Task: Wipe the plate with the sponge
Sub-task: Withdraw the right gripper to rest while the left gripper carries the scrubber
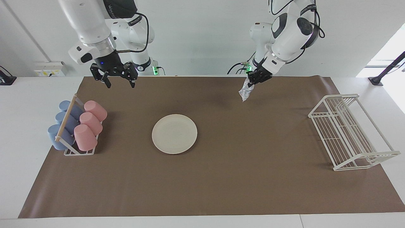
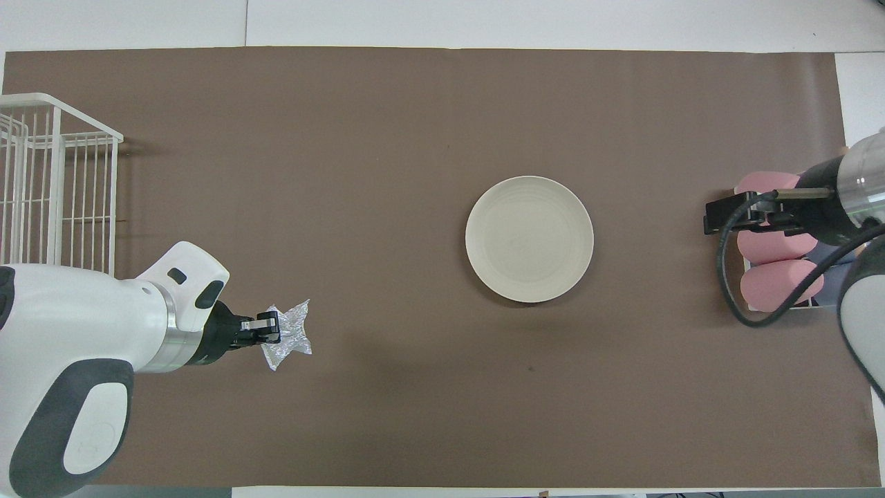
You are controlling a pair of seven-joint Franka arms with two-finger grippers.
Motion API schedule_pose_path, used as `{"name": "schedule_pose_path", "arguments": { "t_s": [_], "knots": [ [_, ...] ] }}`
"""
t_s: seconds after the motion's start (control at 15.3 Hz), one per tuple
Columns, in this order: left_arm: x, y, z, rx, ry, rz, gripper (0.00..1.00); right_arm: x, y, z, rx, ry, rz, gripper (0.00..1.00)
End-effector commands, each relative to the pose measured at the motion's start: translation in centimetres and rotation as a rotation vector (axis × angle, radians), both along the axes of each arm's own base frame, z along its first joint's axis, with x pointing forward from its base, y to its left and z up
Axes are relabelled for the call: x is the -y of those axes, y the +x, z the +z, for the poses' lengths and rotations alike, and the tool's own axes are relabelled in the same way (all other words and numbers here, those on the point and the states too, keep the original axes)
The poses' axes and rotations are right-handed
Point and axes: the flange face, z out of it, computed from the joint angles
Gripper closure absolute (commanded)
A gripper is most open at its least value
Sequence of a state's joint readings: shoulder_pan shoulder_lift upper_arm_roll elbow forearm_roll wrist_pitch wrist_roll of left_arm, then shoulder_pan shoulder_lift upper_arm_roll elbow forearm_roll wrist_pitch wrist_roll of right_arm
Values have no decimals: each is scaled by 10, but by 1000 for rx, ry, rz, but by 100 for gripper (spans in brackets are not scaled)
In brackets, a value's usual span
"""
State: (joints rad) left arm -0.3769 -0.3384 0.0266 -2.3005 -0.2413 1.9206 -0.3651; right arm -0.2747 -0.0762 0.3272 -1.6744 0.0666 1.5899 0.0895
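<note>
The round flat cream-white plate (image 1: 174,134) lies bare mid-surface on the brown mat, no wiping under way. The left claw (image 1: 255,78), raised over the mat's robot-side edge, pinches the small silvery-grey crinkled sponge (image 1: 245,91), which dangles. The right claw (image 1: 118,80) hangs wide and empty over the cup-rack corner. Putting down the sponge remains.

White lettering runs along the dark band of the right arm (image 1: 121,7) at upper left, too small to read.

Left end effector (image 1: 255,79) clamps sponge (image 1: 245,90) above mat; plate (image 1: 174,134) lies bare.
</note>
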Motion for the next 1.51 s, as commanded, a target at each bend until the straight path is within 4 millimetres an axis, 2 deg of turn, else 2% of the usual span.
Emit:
{"name": "schedule_pose_path", "arguments": {
  "t_s": [0.0,0.13,0.2,0.26,0.33,0.39,0.52,0.66,0.79,0.92,1.11,1.25,1.44],
  "knots": [
    [-2,19,-5,-16,191,-80,100,9,8,15,-30,-45,69,0],
    [-7,26,-9,-15,310,-128,100,19,15,6,-36,-77,109,0],
    [-11,28,-11,-20,379,-153,100,9,15,8,-34,-83,131,0],
    [-13,32,-12,-29,440,-176,100,10,13,9,-37,-83,130,0],
    [-7,36,-14,-52,494,-205,100,27,14,8,-42,-76,98,0],
    [-1,40,-18,-83,538,-221,100,30,15,9,-43,-71,92,0],
    [-3,56,-16,-111,654,-209,100,41,11,9,-61,-63,66,0],
    [-1,60,-17,-122,790,-248,100,34,13,9,-52,-64,77,0],
    [-6,68,-26,-119,923,-221,100,29,12,9,-55,-64,80,0],
    [-15,74,-27,-94,1017,-217,100,40,11,9,-60,-60,54,0],
    [-25,89,-23,-89,1153,-217,100,43,10,10,-57,-59,43,0],
    [-33,105,-18,-66,1281,-217,100,44,9,9,-59,-54,41,0],
    [-46,142,-26,-50,1401,-208,100,56,9,8,-62,-51,18,0]
  ]
}}
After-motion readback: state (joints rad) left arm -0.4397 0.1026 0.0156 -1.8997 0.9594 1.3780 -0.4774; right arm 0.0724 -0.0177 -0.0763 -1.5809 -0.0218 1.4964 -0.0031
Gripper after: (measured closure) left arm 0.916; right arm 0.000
